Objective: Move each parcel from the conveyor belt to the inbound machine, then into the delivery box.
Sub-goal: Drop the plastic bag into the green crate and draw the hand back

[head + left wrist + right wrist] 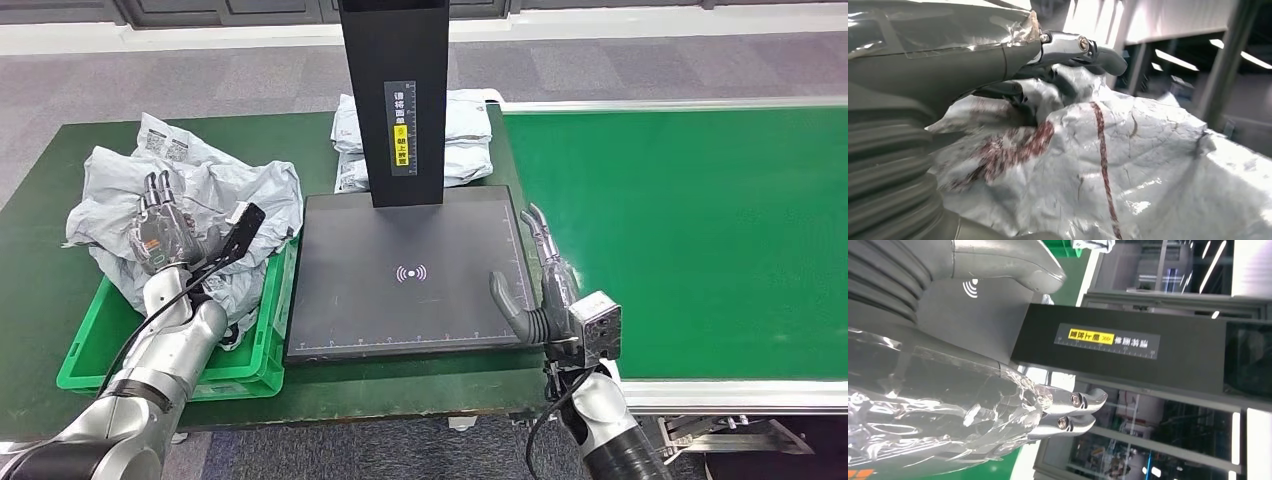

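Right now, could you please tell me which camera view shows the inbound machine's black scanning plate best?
The head view: the whole scanning plate lies in sight, with its wireless symbol and the black post rising from its far edge. The right wrist view catches part of the plate behind the right robot hand. The left wrist view looks at crumpled parcels instead.

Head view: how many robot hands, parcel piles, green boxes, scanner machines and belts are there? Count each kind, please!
Robot hands: 2, the left hand and the right hand
Parcel piles: 2, the pile in the box and the pile behind the machine
Delivery box: 1
Inbound machine: 1
Conveyor belt: 1
Total: 7
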Controlling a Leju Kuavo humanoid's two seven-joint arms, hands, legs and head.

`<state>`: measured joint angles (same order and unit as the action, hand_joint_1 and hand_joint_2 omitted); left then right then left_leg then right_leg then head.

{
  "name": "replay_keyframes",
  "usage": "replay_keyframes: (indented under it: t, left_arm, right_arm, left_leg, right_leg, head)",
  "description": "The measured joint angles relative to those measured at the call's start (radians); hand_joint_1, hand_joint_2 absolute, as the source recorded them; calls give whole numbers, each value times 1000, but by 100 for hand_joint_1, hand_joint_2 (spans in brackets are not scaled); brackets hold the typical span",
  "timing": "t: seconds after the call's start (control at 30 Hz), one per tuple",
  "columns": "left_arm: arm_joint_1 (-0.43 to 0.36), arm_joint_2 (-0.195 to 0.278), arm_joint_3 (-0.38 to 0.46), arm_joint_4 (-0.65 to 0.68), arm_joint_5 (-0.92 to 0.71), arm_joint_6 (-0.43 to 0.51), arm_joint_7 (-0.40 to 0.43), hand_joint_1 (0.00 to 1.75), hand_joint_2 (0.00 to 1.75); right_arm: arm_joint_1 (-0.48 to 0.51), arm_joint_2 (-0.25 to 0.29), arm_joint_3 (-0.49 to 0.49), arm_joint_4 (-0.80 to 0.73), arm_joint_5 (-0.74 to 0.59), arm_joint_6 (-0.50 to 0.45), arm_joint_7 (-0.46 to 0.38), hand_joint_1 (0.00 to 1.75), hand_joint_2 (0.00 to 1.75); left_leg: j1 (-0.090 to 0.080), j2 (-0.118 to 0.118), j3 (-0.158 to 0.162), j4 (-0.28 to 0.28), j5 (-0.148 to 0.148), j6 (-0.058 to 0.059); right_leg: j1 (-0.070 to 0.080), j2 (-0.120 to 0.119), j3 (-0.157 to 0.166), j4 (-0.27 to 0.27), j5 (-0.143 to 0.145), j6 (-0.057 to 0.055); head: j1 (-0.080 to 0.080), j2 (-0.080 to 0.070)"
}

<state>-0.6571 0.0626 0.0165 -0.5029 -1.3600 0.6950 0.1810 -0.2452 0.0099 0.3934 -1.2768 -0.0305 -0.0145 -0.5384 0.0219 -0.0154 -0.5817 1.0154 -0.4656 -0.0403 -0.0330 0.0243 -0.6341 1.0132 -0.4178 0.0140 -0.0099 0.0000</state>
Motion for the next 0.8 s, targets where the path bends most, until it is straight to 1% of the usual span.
replay_keyframes:
  t: [0.13,0.23,0.33,0.43,0.47,0.5,0.57,0.63,0.73,0.8]
  left_arm:
    - [-6,-30,69,-2,169,3,-196,0,175]
    - [5,-52,139,-51,259,5,-346,0,175]
    - [28,-79,238,-122,332,5,-517,0,175]
    - [35,-110,365,-174,471,6,-743,0,175]
    - [35,-119,404,-184,519,6,-803,0,175]
    - [35,-127,438,-192,556,6,-840,0,175]
    - [35,-139,482,-207,616,6,-870,0,175]
    - [40,-147,496,-228,702,6,-877,0,175]
    - [60,-156,489,-292,867,6,-882,0,175]
    - [80,-160,458,-342,978,5,-884,0,175]
  right_arm:
    - [1,0,-11,0,2,3,9,0,0]
    - [14,0,-12,0,6,6,-5,0,0]
    - [43,0,-13,1,11,8,-27,0,0]
    - [60,-1,-13,2,11,9,-38,0,0]
    - [62,-1,-13,2,10,10,-41,0,0]
    - [63,-1,-13,3,10,10,-42,0,0]
    - [65,-1,-13,5,8,11,-43,0,0]
    - [65,-1,-13,8,4,12,-45,0,0]
    - [64,-1,-13,16,-6,13,-47,0,0]
    - [63,-2,-13,23,-12,11,-53,0,0]
  left_leg:
    - [0,-1,0,0,0,0]
    - [0,0,0,0,0,0]
    - [0,0,-1,0,0,0]
    - [0,0,-1,0,0,0]
    - [0,0,-1,0,0,0]
    - [0,0,-1,0,0,0]
    - [0,0,-1,0,0,0]
    - [0,0,-1,0,0,0]
    - [0,0,-1,0,0,0]
    - [0,-1,-1,0,0,0]
  right_leg:
    - [0,0,0,0,0,0]
    - [0,0,0,0,0,0]
    - [0,0,-1,0,0,0]
    - [0,0,-2,0,0,0]
    - [0,0,-2,0,0,0]
    - [0,0,-2,0,0,0]
    - [0,0,-1,0,0,0]
    - [0,-1,-1,0,0,0]
    - [0,-1,-1,0,0,0]
    - [0,-1,-1,0,0,0]
  head:
    - [0,0]
    - [0,0]
    - [0,0]
    - [0,0]
    - [0,0]
    - [0,0]
    - [0,0]
    - [0,0]
    - [0,0]
    - [0,0]
